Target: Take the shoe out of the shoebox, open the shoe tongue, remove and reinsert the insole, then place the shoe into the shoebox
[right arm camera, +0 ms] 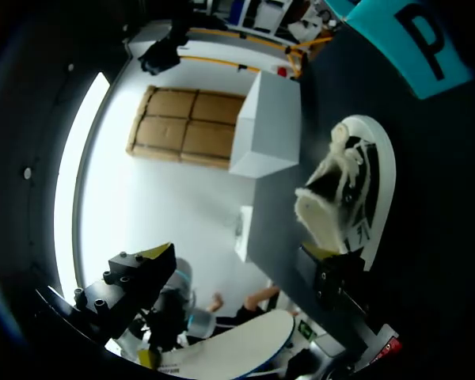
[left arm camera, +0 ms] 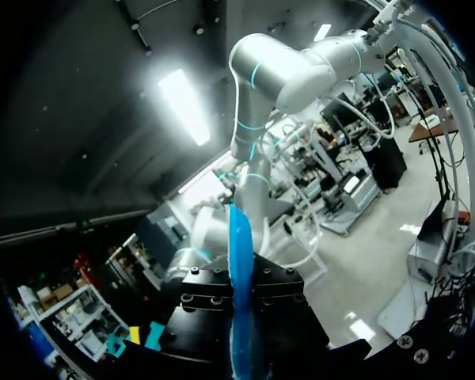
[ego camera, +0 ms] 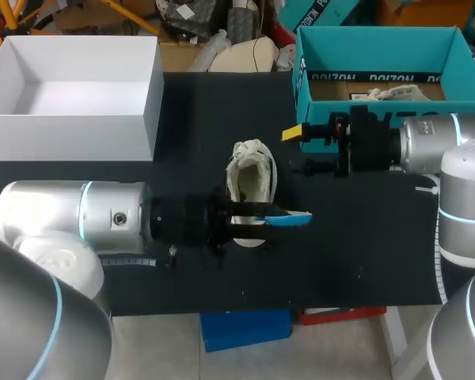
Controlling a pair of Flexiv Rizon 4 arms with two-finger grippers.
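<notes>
Well, the white shoe (ego camera: 251,180) sits upright mid-table, left of and nearer than the teal shoebox (ego camera: 380,47) at the far right. The left gripper (ego camera: 249,220) is clamped on the blue insole (ego camera: 289,218) over the shoe's near end. The right gripper (ego camera: 298,150) hangs right of the shoe, fingers apart. That insole looks thin, light and floppy; I'd pinch it near one end and steady the soft shoe at its collar.

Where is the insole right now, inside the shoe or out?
Out. The left jaws hold the blue insole, which shows whole outside the white shoe.
</notes>
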